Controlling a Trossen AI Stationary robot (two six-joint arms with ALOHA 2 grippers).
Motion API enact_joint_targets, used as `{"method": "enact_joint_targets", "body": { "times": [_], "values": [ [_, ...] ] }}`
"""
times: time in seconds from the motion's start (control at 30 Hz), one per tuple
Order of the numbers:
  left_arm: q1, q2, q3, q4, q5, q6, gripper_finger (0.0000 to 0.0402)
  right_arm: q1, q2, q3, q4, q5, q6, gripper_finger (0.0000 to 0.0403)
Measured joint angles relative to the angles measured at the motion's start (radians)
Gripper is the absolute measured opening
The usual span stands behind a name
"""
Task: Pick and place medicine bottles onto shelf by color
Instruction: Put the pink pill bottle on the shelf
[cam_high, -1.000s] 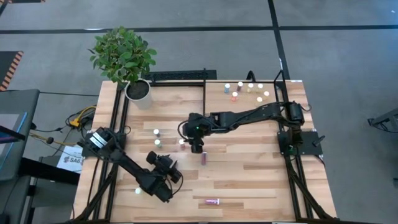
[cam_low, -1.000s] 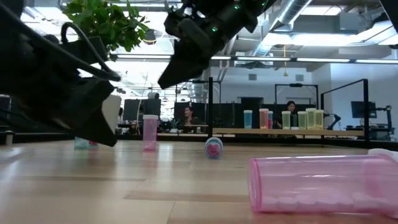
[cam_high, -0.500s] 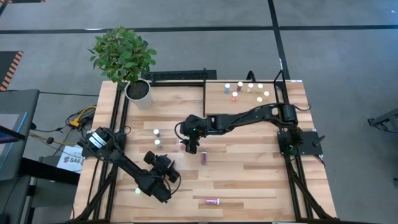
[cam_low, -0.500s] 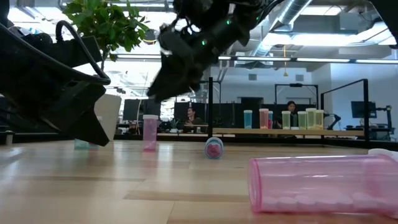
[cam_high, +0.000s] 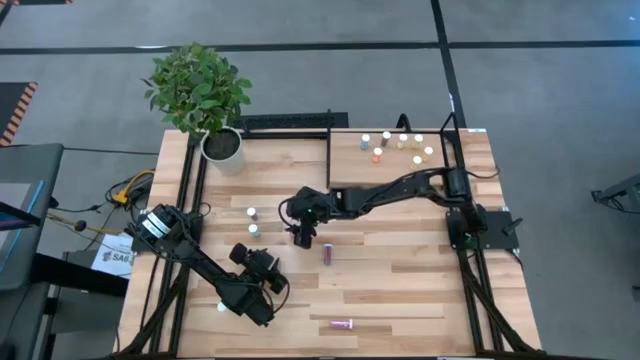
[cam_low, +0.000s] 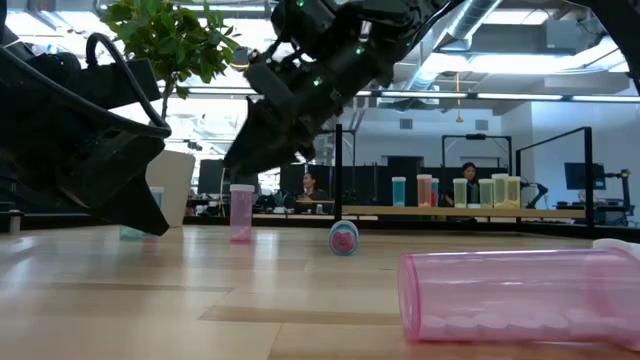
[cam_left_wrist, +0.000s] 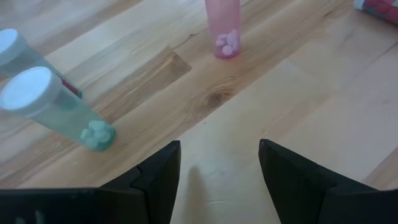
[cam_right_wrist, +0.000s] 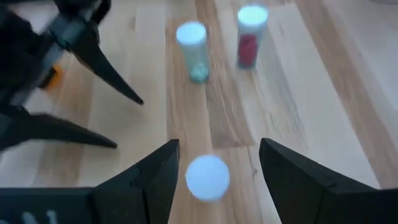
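From the high view I count about seven medicine bottles (cam_high: 392, 146) already standing on the shelf (cam_high: 345, 165) at the bench's far right corner, so I judge the job a bit over half done. Six are left on the bench (cam_high: 400, 290): two upright ones (cam_high: 252, 220) left of centre, one beside my left arm, one under my right end effector (cam_high: 303, 236), a magenta bottle (cam_high: 328, 254) lying near the centre, and a pink bottle (cam_high: 343, 324) lying by the near edge. My left end effector (cam_high: 262, 268) waits toward the near left corner.

In the low view the right end effector (cam_low: 262, 140) hangs above a standing pink bottle (cam_low: 241, 212); the magenta one (cam_low: 344, 238) lies end-on to the right, the fallen pink one (cam_low: 520, 296) close to the lens, and the sorted row sits on the shelf (cam_low: 440, 211) beyond.

Through the left wrist view, the left fingers (cam_left_wrist: 158, 174) stand apart over bare wood, holding nothing, with a teal bottle (cam_left_wrist: 59, 109) and a pink bottle (cam_left_wrist: 223, 28) ahead.

The right wrist view shows its fingers (cam_right_wrist: 155, 174) spread on either side of a white cap (cam_right_wrist: 207, 177), not yet gripping; a teal bottle (cam_right_wrist: 193, 51) and red bottle (cam_right_wrist: 249, 36) stand farther off.
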Motion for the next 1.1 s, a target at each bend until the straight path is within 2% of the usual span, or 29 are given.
{"method": "enact_joint_targets", "body": {
  "times": [0.53, 0.7, 1.1],
  "values": [
    [0.000, 0.001, 0.000, -0.016, 0.021, -0.028, 0.0206, 0.027, 0.072, -0.003, 0.012, 0.002, 0.033, 0.0243],
    [0.000, 0.001, 0.000, -0.021, 0.022, -0.030, 0.0206, 0.030, 0.071, -0.003, 0.023, 0.034, 0.030, 0.0239],
    [0.000, 0.001, 0.000, -0.043, 0.022, -0.030, 0.0206, 0.027, 0.071, -0.003, 0.015, 0.034, 0.031, 0.0180]
  ]
}}
